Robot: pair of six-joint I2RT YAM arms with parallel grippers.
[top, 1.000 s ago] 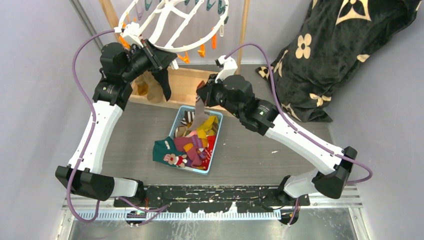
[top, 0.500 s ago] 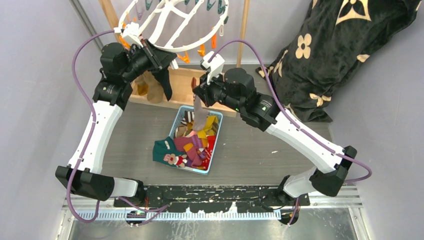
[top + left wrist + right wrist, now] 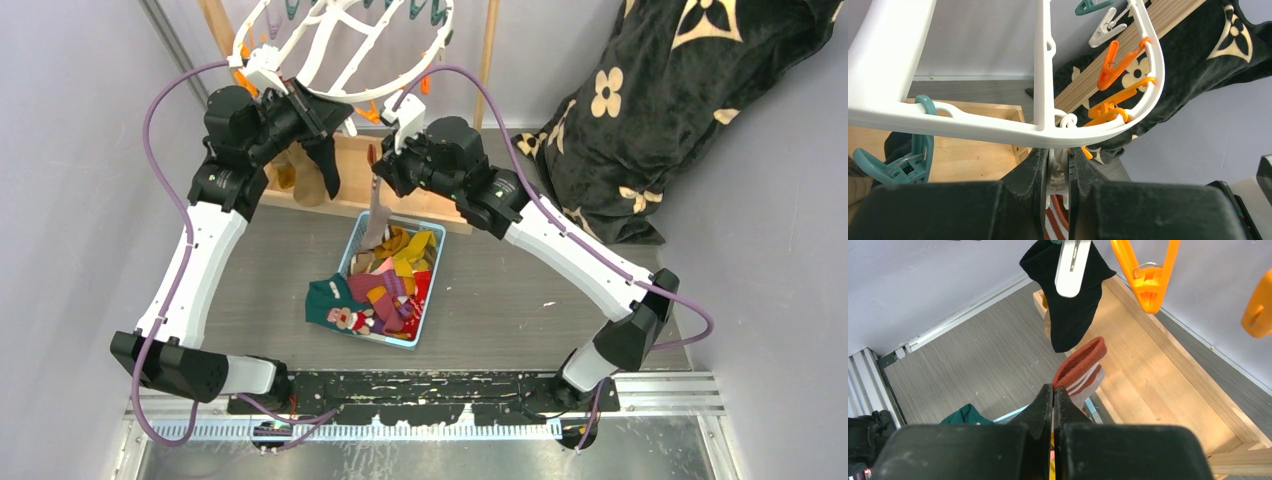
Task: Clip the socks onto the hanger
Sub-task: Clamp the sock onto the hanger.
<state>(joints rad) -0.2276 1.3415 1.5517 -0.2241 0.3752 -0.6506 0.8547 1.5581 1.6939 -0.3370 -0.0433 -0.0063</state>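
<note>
Nearest the arm bases, bare grey table (image 3: 500,300) shows on both sides of a light blue basket (image 3: 390,341) that sits slanted between the two arms. The wider stretch lies to its right, bounded by the right forearm. Mixed socks (image 3: 392,285) are heaped inside, mustard, maroon and red, and a dark green sock (image 3: 328,298) spills over the left rim onto the table. Above the basket's far left corner the right gripper (image 3: 1053,390) has its fingers pressed together on the red-and-white striped sock (image 3: 1082,371). The red cuff pokes out past the fingertips, and in the top view the rest hangs down toward the basket. Just beyond, a black sock (image 3: 1068,315) hangs near the striped one without touching it. To the left, the left gripper (image 3: 1058,157) sits right under the near rim of the hanger (image 3: 973,127), its fingers almost together and pinching a small white clip (image 3: 1058,172). That arm's elbow runs close to the left wall (image 3: 70,220). Orange clips (image 3: 1146,270) dangle along the rim on one side of the grip and a teal clip (image 3: 903,167) on the other. Below lies the wooden stand base (image 3: 1158,385) with its raised edge, and a stand post (image 3: 487,60) rises beside the hanger's right rim. Farthest off, a black flower-patterned blanket (image 3: 680,110) is piled in the right corner, well apart from both grippers.
</note>
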